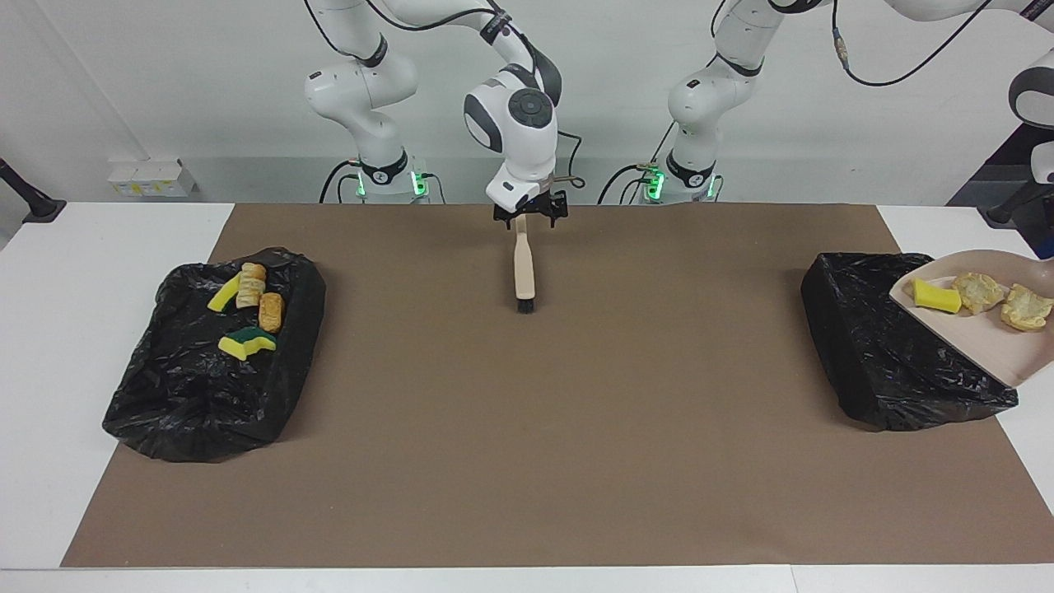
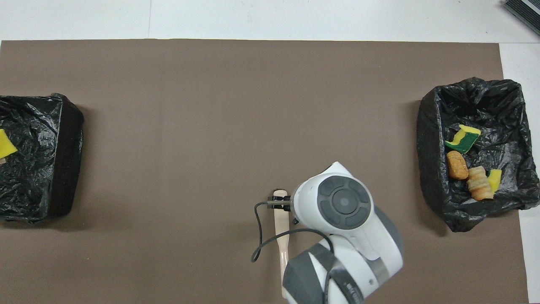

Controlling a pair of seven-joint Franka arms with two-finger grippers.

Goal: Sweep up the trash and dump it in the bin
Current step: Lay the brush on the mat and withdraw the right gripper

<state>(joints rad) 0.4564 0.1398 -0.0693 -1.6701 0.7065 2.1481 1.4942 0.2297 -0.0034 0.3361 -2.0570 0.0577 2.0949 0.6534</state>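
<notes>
The beige dustpan hangs over the black-lined bin at the left arm's end of the table. Its handle runs out of the facing view, so my left gripper is out of view. In the pan lies trash: a yellow sponge bit and two bread-like chunks. The beige brush lies on the mat, bristles away from the robots. My right gripper is open high above the brush's bristle end, holding nothing.
A second black-lined bin at the right arm's end holds several trash scraps. A brown mat covers the table. In the overhead view the right arm's hand hides part of the mat.
</notes>
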